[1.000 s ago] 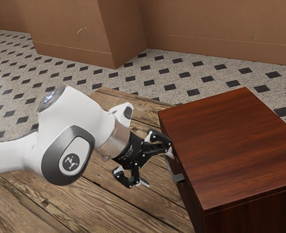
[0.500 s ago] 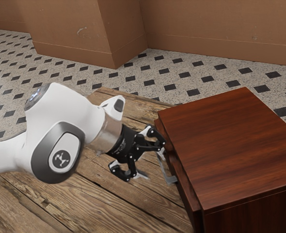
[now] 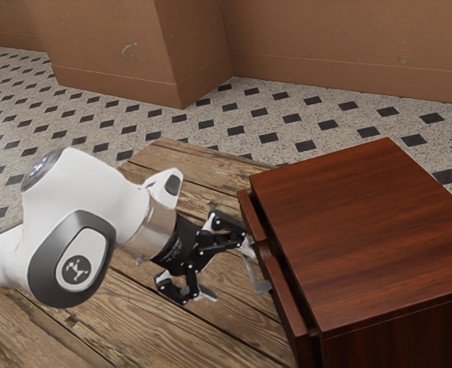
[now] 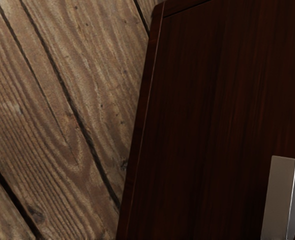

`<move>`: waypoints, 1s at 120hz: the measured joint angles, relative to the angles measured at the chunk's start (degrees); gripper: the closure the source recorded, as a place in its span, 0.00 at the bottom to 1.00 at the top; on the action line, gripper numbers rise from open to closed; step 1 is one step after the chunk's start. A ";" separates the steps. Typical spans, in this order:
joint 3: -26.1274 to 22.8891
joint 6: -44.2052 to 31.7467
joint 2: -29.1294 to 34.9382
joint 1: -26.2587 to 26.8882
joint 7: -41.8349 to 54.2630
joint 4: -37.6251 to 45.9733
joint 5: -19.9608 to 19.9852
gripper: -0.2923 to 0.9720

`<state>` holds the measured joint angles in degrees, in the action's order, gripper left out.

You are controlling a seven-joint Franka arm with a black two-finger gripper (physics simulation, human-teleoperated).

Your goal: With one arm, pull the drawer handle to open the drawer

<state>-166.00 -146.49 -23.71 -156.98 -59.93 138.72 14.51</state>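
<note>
On the right, a dark reddish-brown wooden cabinet (image 3: 364,230) stands on a plank table (image 3: 134,330), its top drawer (image 4: 212,100) slid slightly out toward the black two-finger gripper (image 3: 226,268). The gripper's fingers are spread wide, the upper one touching the drawer's silver metal bar handle (image 3: 255,268). A white emblem marks the arm's grey joint cap (image 3: 73,268).

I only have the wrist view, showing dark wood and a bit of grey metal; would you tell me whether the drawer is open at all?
Observer: Yes, the drawer front stands slightly out from the cabinet.
Operator: Thank you. Where is the gripper?
Observer: The gripper is at the grey handle, on its side toward the exterior view's left.
Operator: Are the fingers closed?
Observer: No, the fingers are spread wide apart.
</note>
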 joint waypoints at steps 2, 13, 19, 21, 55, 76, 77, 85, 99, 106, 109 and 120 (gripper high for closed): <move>0.00 0.01 -0.11 0.00 -0.06 0.14 -0.03 0.24; 0.00 0.09 -1.25 -0.04 -0.37 1.05 -0.11 0.23; 0.00 0.16 -1.94 -0.07 -0.51 1.59 -0.12 0.23; 0.00 0.18 -2.20 -0.09 -0.55 1.75 -0.12 0.23; 0.00 1.39 -7.31 -1.11 -1.14 5.26 -0.61 0.23; 0.00 3.21 -7.91 -1.58 -1.39 5.76 -2.35 0.23; 0.00 3.31 -7.96 -1.60 -1.40 5.77 -2.47 0.23; 0.00 4.19 -8.48 -1.98 -1.49 5.80 -3.28 0.23; 0.00 6.10 -9.52 -2.79 -1.66 5.93 -4.77 0.23; 0.00 7.21 -10.10 -3.07 -1.76 5.98 -5.63 0.23; 0.00 7.63 -10.39 -3.14 -1.81 6.14 -5.93 0.23; 0.00 9.17 -11.44 -3.86 -1.99 6.61 -7.00 0.23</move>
<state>-166.00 -137.31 -35.15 -160.84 -61.93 145.33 7.51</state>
